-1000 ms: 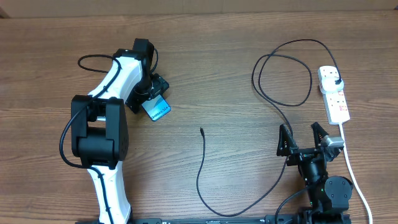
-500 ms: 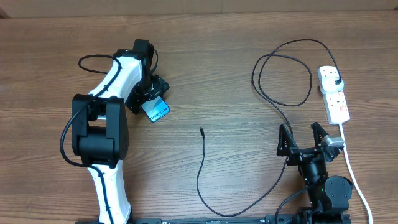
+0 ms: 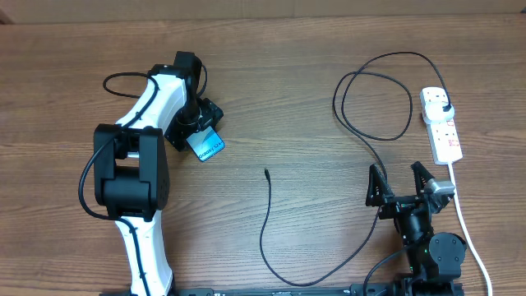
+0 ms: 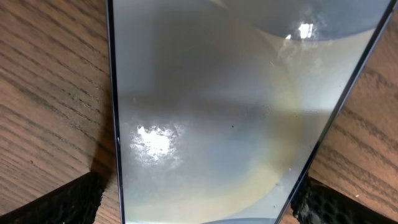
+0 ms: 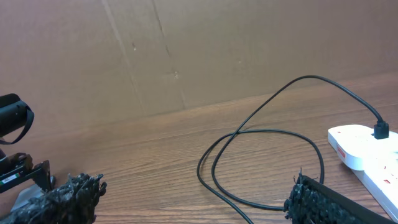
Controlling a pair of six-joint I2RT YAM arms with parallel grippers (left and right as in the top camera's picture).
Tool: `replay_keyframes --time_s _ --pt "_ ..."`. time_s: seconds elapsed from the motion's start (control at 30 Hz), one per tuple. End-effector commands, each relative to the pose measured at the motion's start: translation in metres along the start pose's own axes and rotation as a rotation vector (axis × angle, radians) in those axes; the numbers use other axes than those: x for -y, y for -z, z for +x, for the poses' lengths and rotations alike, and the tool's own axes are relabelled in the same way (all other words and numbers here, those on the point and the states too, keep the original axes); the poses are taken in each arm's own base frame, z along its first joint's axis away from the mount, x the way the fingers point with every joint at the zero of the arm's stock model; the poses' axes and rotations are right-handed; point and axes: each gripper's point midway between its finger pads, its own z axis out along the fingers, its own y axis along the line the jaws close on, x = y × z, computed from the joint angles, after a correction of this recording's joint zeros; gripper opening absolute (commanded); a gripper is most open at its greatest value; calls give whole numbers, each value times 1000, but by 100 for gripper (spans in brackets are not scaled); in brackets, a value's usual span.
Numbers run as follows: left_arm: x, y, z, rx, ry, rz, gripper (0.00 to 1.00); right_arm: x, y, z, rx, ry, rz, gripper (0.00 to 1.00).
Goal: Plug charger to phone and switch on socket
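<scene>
Brown wood-grain table (image 3: 288, 49) fills the overhead view, and a plain cardboard wall (image 5: 186, 50) stands behind it. At the left, the left pincer (image 3: 200, 125) is spread wide, one finger on either side of the phone (image 3: 207, 145), which lies flat on the wood. In the middle lies the charger (image 3: 263, 230), its free tip well apart from the phone. Its cable curls past the right pincer (image 3: 399, 182), which is wide and empty, then loops up to the socket (image 3: 448, 140) at the far right, with its plug seated in the far outlet.
</scene>
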Motion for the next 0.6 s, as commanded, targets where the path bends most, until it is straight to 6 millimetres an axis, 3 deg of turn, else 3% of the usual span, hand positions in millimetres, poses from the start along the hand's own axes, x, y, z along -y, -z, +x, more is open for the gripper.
replay_keyframes --time_s 0.0,0.3,0.57 --pt "-18 -26 -5 -17 25 -75 100 1 0 2 4 1 5 100" --pt "-15 -27 -9 -3 18 -61 91 1 0 2 4 1 5 100" --pt "-13 -27 -12 11 -1 -55 92 1 0 2 4 1 5 100"
